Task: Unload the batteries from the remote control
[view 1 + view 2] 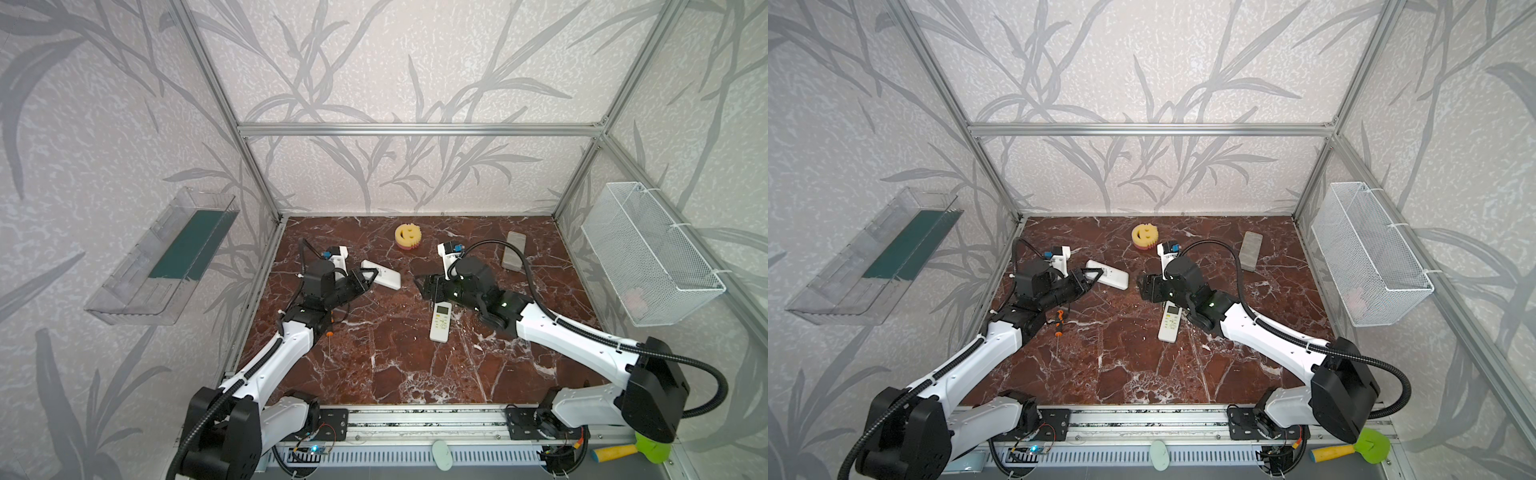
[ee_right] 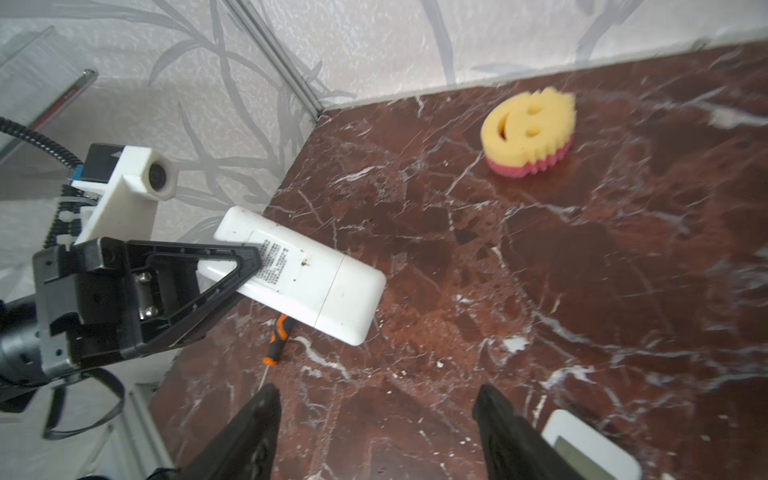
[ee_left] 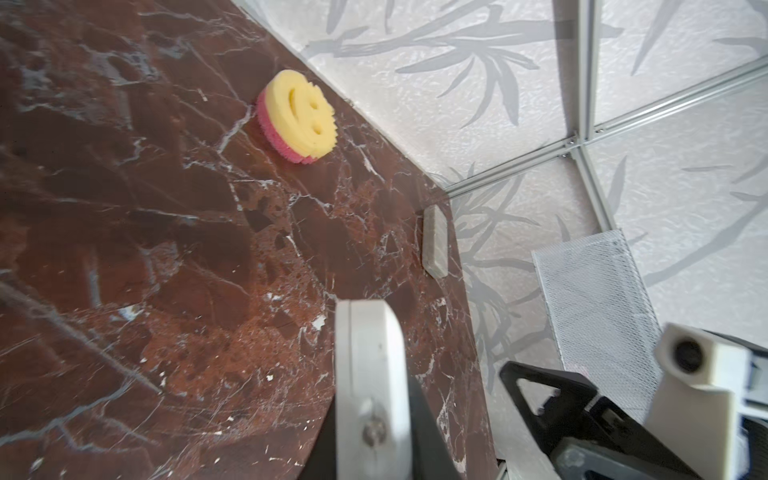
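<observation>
Right wrist view shows my left gripper (image 2: 232,266) with its jaws closed on one end of a white remote (image 2: 307,278). It holds this remote off the surface (image 2: 540,291), back side toward the camera, and the battery cover seems in place. My right gripper (image 2: 374,432) has its jaws wide apart and holds nothing. It hovers near the free end of the held remote.

I cannot see any batteries; I judge they are inside, under the cover.

A second remote (image 1: 440,322) lies face up on the surface, just beside my right arm. An orange-handled screwdriver (image 1: 1059,322) lies near my left arm.

I judge the remote is light, stiff plastic with a smooth shell, so it can slip or twist in a grip on one end only. I think the cover is thin and needs a sliding push at its edge, not a squeeze. The batteries will probably be small, round and slippery, best taken across the middle.
</observation>
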